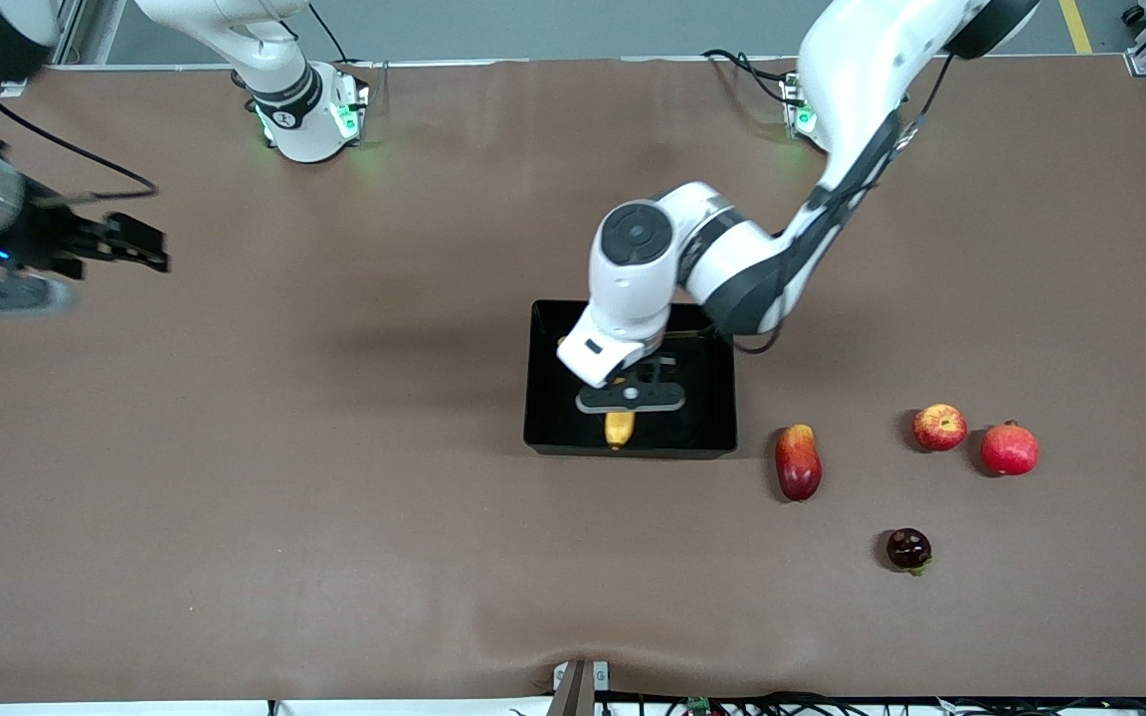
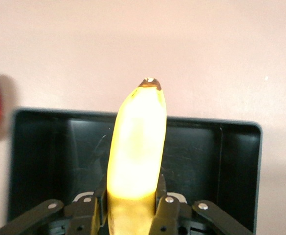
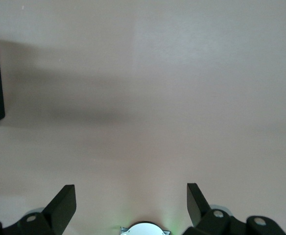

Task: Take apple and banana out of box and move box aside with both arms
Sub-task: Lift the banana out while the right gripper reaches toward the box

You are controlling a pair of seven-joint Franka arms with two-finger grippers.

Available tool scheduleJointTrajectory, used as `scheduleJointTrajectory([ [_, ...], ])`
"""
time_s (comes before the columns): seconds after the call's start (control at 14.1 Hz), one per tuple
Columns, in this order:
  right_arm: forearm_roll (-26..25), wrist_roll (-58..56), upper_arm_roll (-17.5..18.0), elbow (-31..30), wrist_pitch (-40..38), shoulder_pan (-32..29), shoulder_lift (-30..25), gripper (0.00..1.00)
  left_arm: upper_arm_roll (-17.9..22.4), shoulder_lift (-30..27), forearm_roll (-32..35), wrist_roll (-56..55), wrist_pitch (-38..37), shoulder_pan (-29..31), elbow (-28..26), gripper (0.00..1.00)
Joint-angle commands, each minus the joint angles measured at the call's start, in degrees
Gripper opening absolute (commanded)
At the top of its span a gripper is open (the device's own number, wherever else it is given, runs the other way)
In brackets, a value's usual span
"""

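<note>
Banana [image 2: 135,152], smooth, curved, above glossy box [image 2: 231,147]

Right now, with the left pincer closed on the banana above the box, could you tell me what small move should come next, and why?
Probably a sideways move: the left pincer is shut on the banana, which sits over the box, so it is clear of the low walls and can move toward the apple.
</note>
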Motion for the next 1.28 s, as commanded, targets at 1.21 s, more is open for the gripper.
scheduleJointTrajectory([
  [1.21,5.3,15.2,0.2,1.6,28.7,22.3,25.8,1.0,-1.6,-5.1,2.4,34.5,21.1,39.3,-32.5,0.0],
])
